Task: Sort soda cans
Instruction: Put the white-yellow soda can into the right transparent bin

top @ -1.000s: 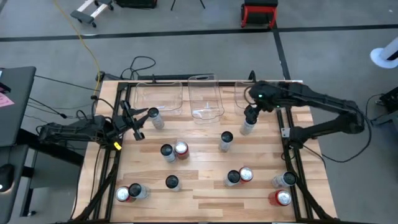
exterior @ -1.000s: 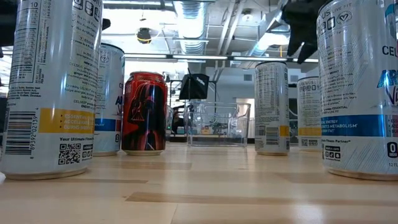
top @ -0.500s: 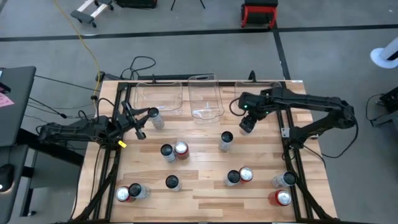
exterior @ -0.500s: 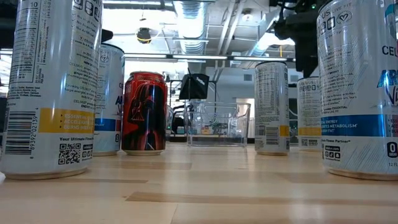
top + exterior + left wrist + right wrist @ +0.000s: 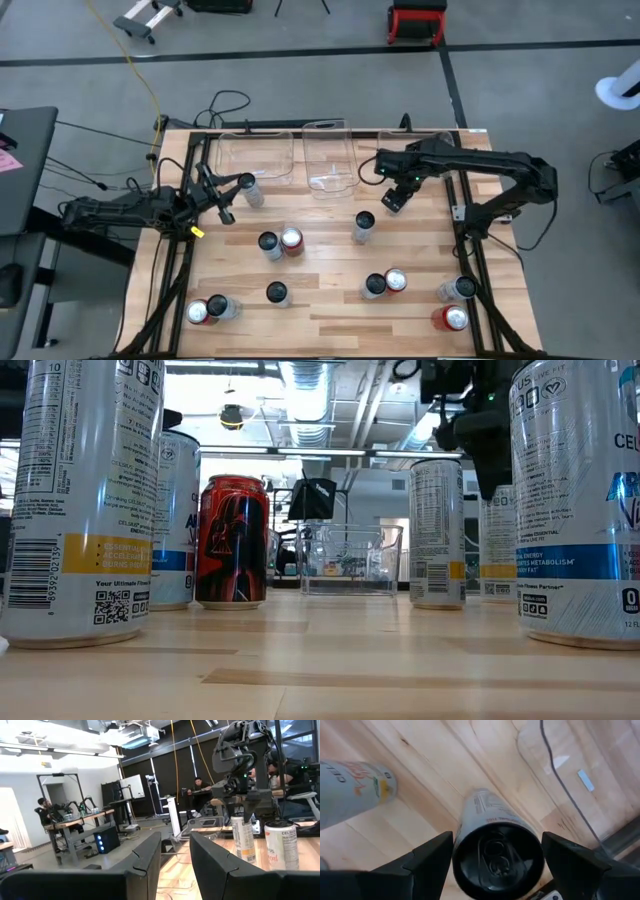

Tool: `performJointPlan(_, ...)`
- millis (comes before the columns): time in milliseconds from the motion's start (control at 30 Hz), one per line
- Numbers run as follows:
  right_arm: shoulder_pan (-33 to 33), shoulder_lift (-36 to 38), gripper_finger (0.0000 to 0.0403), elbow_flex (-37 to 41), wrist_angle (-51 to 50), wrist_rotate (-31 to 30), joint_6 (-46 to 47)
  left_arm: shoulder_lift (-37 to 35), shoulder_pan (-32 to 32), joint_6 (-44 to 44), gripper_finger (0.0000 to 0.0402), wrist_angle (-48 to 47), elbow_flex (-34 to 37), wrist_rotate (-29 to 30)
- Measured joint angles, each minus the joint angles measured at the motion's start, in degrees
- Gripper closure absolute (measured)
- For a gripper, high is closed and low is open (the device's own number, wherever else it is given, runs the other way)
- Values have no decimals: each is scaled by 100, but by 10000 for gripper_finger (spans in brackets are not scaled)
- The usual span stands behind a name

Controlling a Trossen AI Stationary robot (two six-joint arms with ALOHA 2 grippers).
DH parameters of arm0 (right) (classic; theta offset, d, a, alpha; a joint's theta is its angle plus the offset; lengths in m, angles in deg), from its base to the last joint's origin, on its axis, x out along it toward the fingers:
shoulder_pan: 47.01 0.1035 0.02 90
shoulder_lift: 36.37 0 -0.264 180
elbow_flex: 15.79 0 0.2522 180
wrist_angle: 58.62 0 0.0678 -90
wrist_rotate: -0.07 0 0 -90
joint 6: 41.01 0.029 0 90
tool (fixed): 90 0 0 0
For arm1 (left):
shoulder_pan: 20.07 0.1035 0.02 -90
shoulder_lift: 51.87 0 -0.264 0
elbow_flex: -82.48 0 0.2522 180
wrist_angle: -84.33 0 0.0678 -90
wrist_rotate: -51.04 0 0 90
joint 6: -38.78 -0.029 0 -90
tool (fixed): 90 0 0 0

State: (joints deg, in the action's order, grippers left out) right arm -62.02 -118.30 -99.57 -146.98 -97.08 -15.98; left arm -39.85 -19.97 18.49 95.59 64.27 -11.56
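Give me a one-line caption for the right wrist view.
Right gripper open over a dark-topped silver can on the wooden table, beside a clear bin.

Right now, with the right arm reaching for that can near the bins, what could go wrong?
The right gripper is open over a dark-topped can standing beside the rightmost clear bin; swinging low, it might clip the rim. Only two fingers flank it, so it could slip. The upright can nearby could get knocked.
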Motion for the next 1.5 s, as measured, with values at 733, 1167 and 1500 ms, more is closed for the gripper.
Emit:
performJointPlan(733, -5, 701, 106, 674, 121, 13, -65, 0, 0, 61, 303, -136, 0, 2)
performJointPlan(1167, -497, 857, 112, -85, -278, 15, -436, -2, 0, -44, 303, 59, 0, 7)
performJointPlan(1500, -991, 858, 112, -1536, -805, -45, -849, 0, 0, -38, 303, 57, 0, 7)
